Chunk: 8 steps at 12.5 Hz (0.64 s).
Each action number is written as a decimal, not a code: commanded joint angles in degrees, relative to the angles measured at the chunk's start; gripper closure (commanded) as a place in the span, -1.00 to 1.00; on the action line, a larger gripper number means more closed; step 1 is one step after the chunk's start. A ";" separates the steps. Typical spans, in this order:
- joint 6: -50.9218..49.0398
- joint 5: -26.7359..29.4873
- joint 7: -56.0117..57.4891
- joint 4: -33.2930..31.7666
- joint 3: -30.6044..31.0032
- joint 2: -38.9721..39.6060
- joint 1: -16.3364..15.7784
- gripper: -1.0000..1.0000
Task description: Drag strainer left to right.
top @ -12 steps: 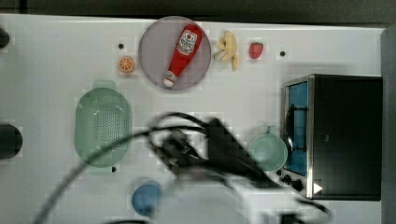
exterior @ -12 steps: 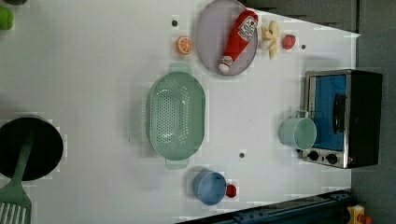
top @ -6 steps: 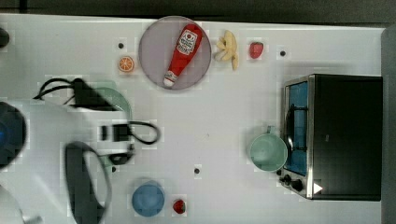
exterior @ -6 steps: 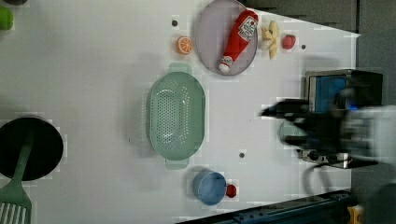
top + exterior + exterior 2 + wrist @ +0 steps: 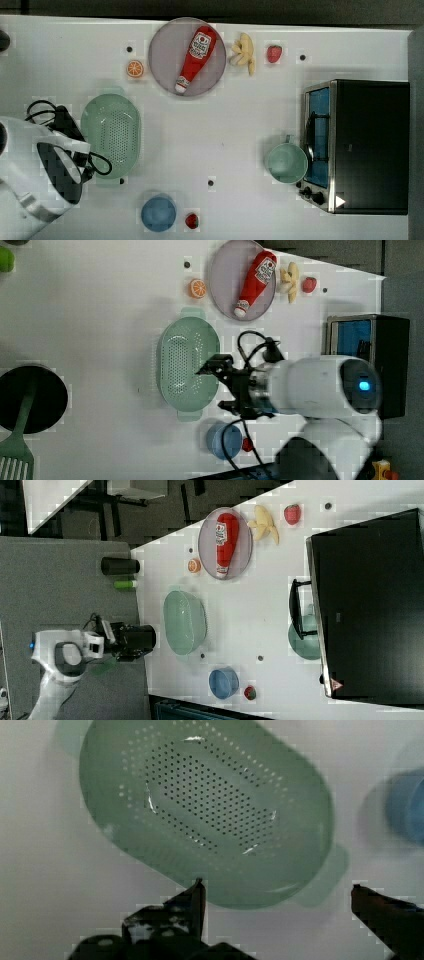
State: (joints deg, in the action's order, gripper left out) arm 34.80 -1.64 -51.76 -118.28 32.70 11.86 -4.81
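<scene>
The strainer [image 5: 111,135] is a large pale mint-green oval colander with a dotted bottom, lying on the white table at the top view's left. It also shows as the strainer [image 5: 187,362], the strainer [image 5: 185,622] and the strainer [image 5: 210,805]. My gripper [image 5: 214,389] hovers at the strainer's long side toward the top view's left. It is open, with nothing between its fingers. In the wrist view my gripper [image 5: 277,885] has its two dark fingertips [image 5: 195,900] spread wide over the strainer's rim. My white arm [image 5: 30,200] comes in from the top view's lower left.
A blue bowl [image 5: 158,212] and a strawberry [image 5: 191,220] lie just below the strainer in the top view. A mint cup [image 5: 286,162] stands against a black toaster oven [image 5: 365,145]. A plate [image 5: 165,50] holds a ketchup bottle [image 5: 196,55]. A black pan [image 5: 30,400] lies at the left view's left.
My arm has swung across the table from the top view's middle to the strainer's side. The gripper stayed open. The strainer has not moved.
</scene>
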 commanded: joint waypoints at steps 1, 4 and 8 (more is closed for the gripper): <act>3.63 -2.21 -23.38 0.09 -0.85 4.00 0.36 -1.00; 10.28 -9.61 -32.12 0.09 -1.01 11.44 -0.63 -1.00; 17.31 -12.65 -32.19 0.08 -2.27 18.12 -0.74 -1.00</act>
State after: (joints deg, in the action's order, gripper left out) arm 51.00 -13.64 -80.18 -119.63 29.43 30.21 -5.83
